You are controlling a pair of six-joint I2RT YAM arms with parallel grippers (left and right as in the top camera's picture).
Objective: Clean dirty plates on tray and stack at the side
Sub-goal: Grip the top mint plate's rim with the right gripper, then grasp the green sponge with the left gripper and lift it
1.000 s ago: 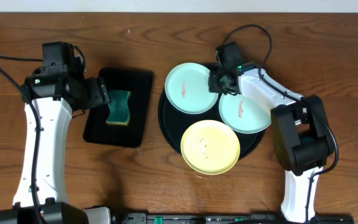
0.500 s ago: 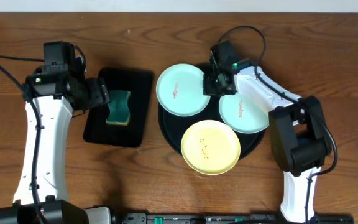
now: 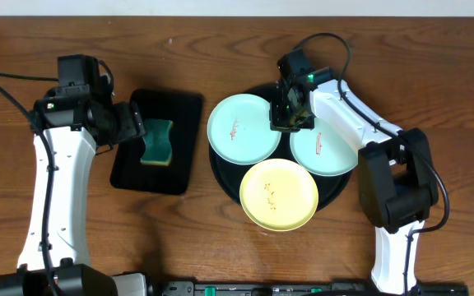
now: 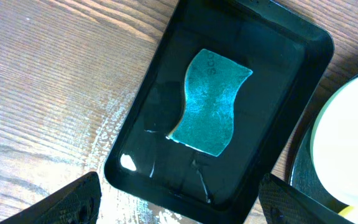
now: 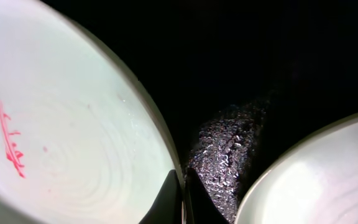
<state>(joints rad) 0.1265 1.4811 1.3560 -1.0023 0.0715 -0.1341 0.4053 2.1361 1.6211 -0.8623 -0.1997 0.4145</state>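
Note:
The round black tray (image 3: 220,161) holds three plates. A mint plate (image 3: 239,131) with a red smudge overhangs its left rim; my right gripper (image 3: 285,120) is shut on this plate's right rim, as the right wrist view (image 5: 182,193) shows, with the plate (image 5: 61,149) to the left. A second mint plate (image 3: 327,152) lies at the right, also seen in the right wrist view (image 5: 316,180). The yellow plate (image 3: 278,194) lies at the front. My left gripper (image 3: 128,125) is open above the left edge of the rectangular tray, fingers spread in the left wrist view (image 4: 179,208).
A green-blue sponge (image 3: 156,141) lies in the small rectangular black tray (image 3: 183,123) left of the round tray; both show in the left wrist view, sponge (image 4: 211,102) and tray (image 4: 160,180). Bare wooden table (image 3: 434,90) surrounds them.
My right gripper has dragged the left mint plate leftward so it overhangs the tray's left rim, then shifted slightly. The left arm has not moved.

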